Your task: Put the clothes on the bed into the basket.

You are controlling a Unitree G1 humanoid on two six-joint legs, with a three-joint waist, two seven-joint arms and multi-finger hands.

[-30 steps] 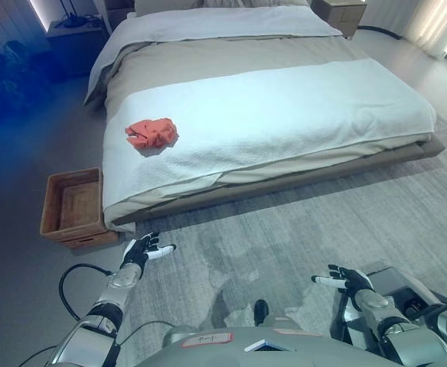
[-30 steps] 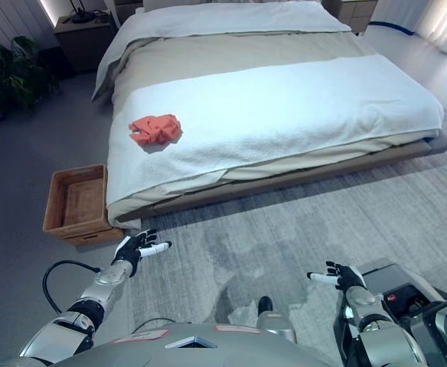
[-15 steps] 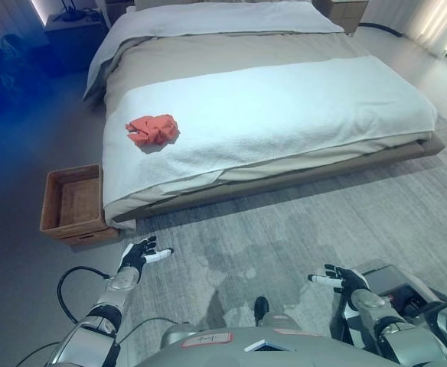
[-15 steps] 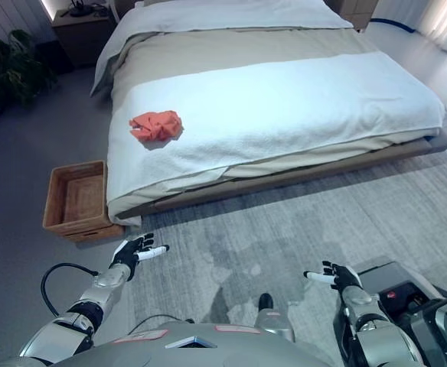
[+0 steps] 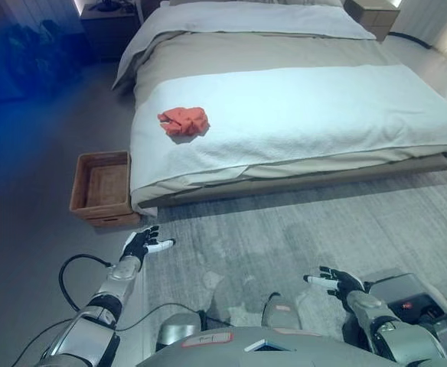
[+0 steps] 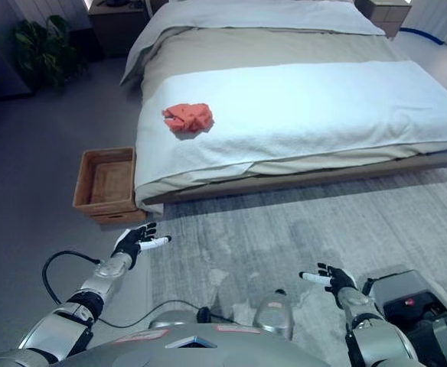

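arms: silver-grey, jointed | left hand [image 6: 135,241]: dark, white thumb | right hand [image 6: 329,277]: dark, white thumb

No text, label, number or sign could be read on the bed [image 5: 300,107], the basket [image 5: 101,183] or the clothes [image 5: 184,121].

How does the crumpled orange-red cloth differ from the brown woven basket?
The crumpled orange-red cloth lies on top of the bed's white blanket; the brown woven basket stands on the floor beside the bed. The cloth is soft and shapeless; the basket is rigid, rectangular, open and empty. Both are on the robot's left.
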